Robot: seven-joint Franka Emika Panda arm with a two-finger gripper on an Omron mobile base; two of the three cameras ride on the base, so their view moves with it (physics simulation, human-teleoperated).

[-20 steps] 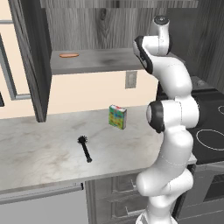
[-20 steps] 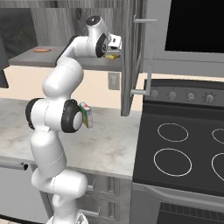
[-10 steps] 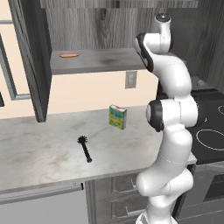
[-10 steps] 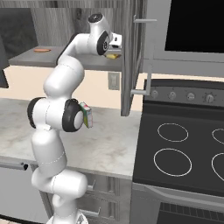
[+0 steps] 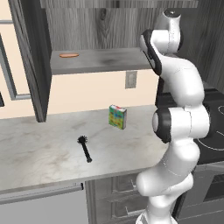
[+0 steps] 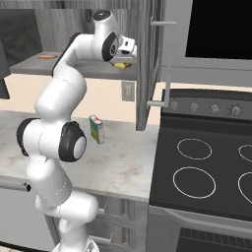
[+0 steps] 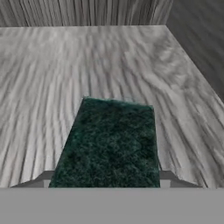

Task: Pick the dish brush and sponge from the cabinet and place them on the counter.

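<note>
On the counter [image 5: 39,148], the dish brush [image 5: 85,148] is found lying flat, bristle head toward the wall and handle toward the front edge, well apart from the multicoloured box [image 5: 117,117] that stands upright near the backsplash. That half of the task is judged complete from how the brush lies.

Inside the cabinet [image 5: 30,61], the sponge [image 7: 109,146] is seen held in the gripper above the grey shelf [image 7: 109,65], dark green face upward; its yellow layer is glimpsed in the right base view below the gripper [image 6: 124,58]. In the hand view the green face is centred low in the picture, and a grey finger tip [image 7: 41,179] is visible at each side of it, close against the sponge's flanks. The jaws are judged to be drawn in around the sponge, holding it. The sponge is seen lifted; it appears clear of the shelf.

The arm is folded high and reaches in past the open right-hand door [image 6: 147,64], which is judged to explain the hand's level, forward-pointing attitude. A flat orange oval object [image 5: 68,55] lies at the far left of the shelf, well apart from the working area and of no concern to the task.

No brand, label or legible writing is found: the box carries only blurred colour patches, and the wall outlet [image 5: 130,79] and stove knobs [image 6: 214,108] bear no readable marks.
</note>
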